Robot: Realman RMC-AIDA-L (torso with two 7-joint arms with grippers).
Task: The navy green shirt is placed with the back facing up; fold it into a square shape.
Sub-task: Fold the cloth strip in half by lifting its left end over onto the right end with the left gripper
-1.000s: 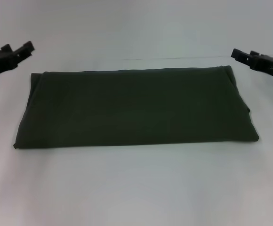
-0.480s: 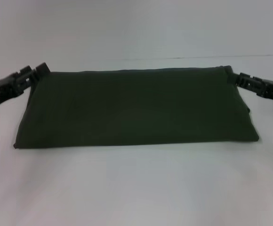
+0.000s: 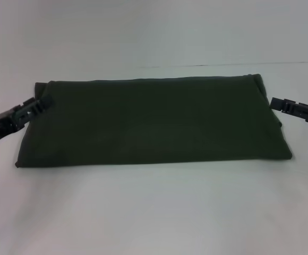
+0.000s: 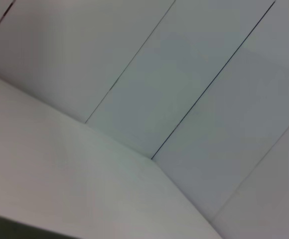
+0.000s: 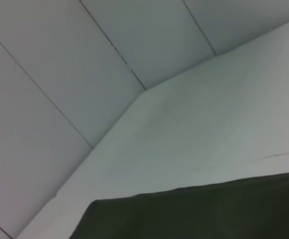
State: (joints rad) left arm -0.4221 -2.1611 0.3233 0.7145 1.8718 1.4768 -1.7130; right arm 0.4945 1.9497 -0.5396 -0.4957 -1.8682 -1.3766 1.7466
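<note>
The white counter (image 3: pixel 154 212) carries the navy green shirt (image 3: pixel 154 122), folded into a wide rectangle at centre, plain side up; no lettering shows. The left gripper (image 3: pixel 41 103) hovers above its 9 o'clock edge. The right gripper (image 3: pixel 275 102) sits just beside its 3 o'clock edge. The spread of either gripper's fingers cannot be told.

Folded navy green shirt (image 3: pixel 153 121) on white table (image 3: pixel 154 212), left pincer (image 3: pixel 43 103) and right pincer (image 3: pixel 275 103) at its ends.

Black blocky left gripper (image 3: pixel 41 102), right gripper (image 3: pixel 275 102).
</note>
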